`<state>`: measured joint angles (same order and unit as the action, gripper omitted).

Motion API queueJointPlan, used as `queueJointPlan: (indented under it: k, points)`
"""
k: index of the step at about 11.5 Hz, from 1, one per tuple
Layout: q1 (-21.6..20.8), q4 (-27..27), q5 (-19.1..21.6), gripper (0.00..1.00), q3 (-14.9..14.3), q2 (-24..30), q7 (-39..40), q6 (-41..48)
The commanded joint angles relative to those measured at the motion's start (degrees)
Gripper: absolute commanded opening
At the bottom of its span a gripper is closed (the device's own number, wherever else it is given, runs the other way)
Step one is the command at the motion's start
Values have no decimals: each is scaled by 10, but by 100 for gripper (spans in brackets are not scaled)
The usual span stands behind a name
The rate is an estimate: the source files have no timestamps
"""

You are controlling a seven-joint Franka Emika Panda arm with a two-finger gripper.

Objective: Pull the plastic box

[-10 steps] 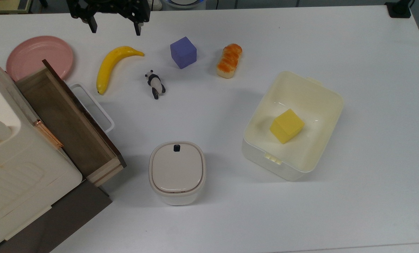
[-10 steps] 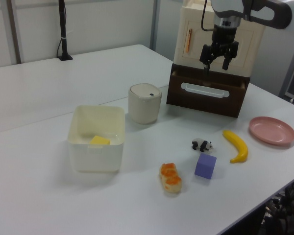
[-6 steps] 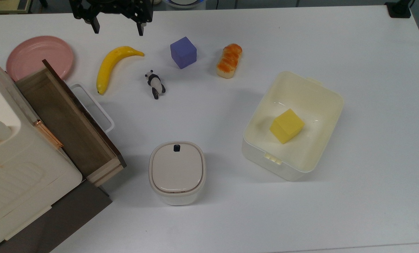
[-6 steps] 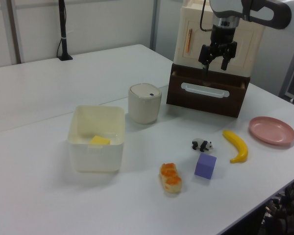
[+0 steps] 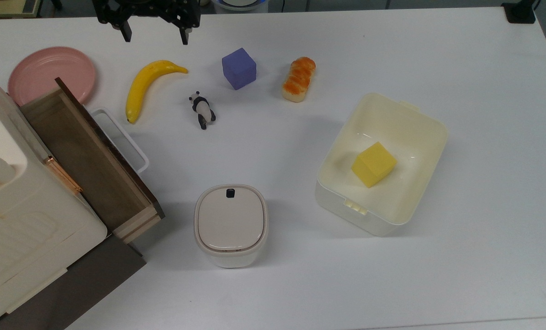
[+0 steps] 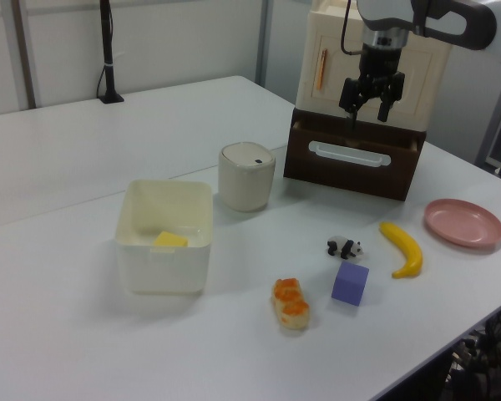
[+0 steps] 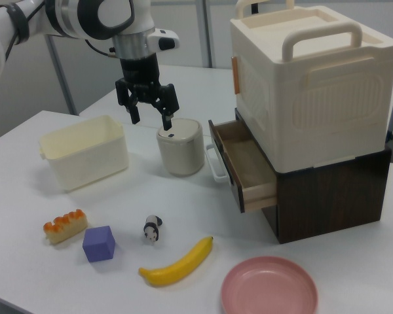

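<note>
1. Box (image 5: 417, 126) sits on your table (image 5: 483, 229) at the top view's right, a yellow cube (image 5: 373, 164) inside.
2. Your gripper (image 5: 154, 35) hangs open, holding nothing, above the table, well apart from the box.
3. 1 drawer (image 7: 245, 163) stands open.

Smooth cream plastic box (image 5: 417, 120); matt foam-like yellow cube (image 5: 373, 164); dark wooden drawer (image 5: 89, 158); glossy pink plate (image 5: 43, 73); matt white table (image 5: 483, 137).

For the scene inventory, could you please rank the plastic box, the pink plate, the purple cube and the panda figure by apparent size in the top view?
Largest to smallest:
1. plastic box
2. pink plate
3. purple cube
4. panda figure
</note>
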<state>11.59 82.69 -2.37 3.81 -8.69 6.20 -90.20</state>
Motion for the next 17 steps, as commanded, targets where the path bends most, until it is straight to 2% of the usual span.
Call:
queueJointPlan:
  k: [1,7,8,11,14,17]
  points:
    - [-2,12,6,100,-2,10,12,5]
    - [4,37,6,100,-8,17,117,13]
    - [2,51,2,100,-7,20,117,12]
    - [-3,145,-8,100,-6,64,156,-28]
    - [-3,185,-11,100,-6,80,216,-37]
    - [-4,224,-27,100,-6,87,245,-79]
